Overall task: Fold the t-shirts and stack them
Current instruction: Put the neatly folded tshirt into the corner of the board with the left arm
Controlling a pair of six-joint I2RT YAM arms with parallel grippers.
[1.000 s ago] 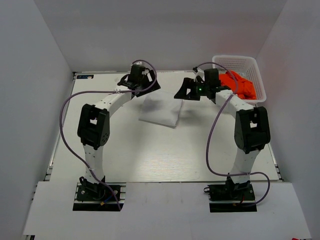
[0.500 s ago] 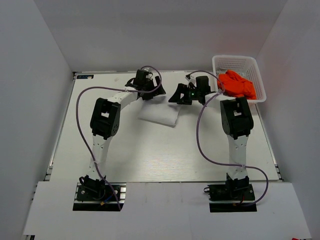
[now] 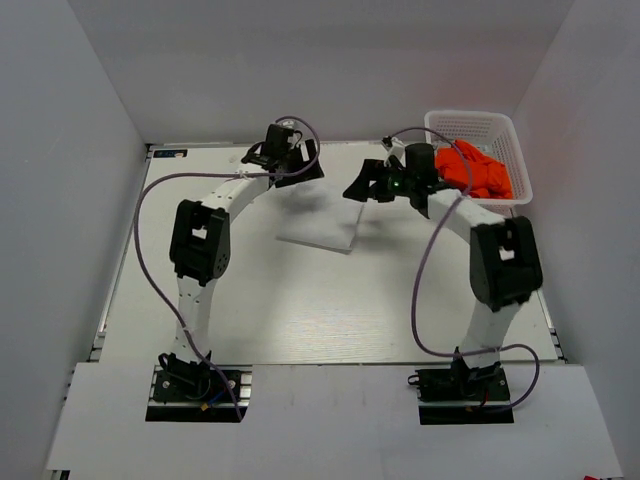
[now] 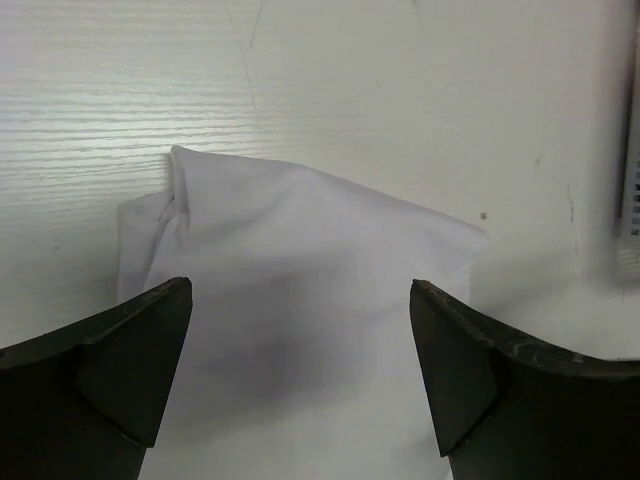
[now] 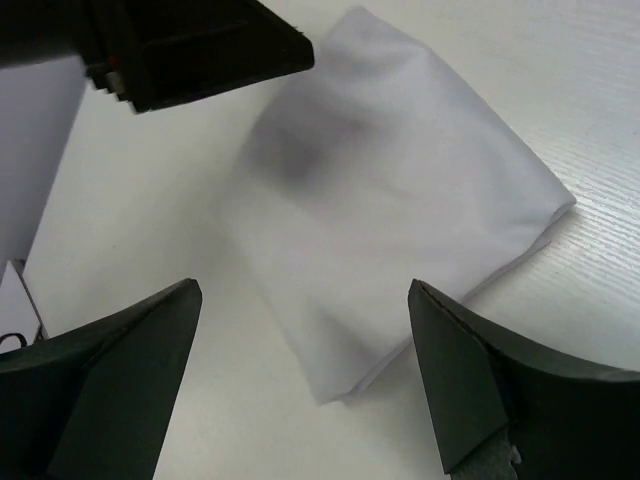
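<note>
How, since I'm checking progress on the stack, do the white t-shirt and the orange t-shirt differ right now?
The white t-shirt is folded into a flat rectangle; the orange t-shirt is a crumpled heap. The white t-shirt lies on the table; the orange t-shirt sits in the basket. The open left claw and right claw hang over the white t-shirt, not the orange t-shirt. Shared: neither is gripped.

White t-shirt (image 5: 390, 210) is lying folded into a rough rectangle on the pale bench (image 5: 560, 80), w/ soft creases & a grey shadow patch near its upper left. Right gripper (image 5: 302, 295) is hanging over it, fingers spread wide, nothing btwn them. Black part of the left gripper (image 5: 190, 45) is poking in at top left, by the shirt's far edge.
</note>
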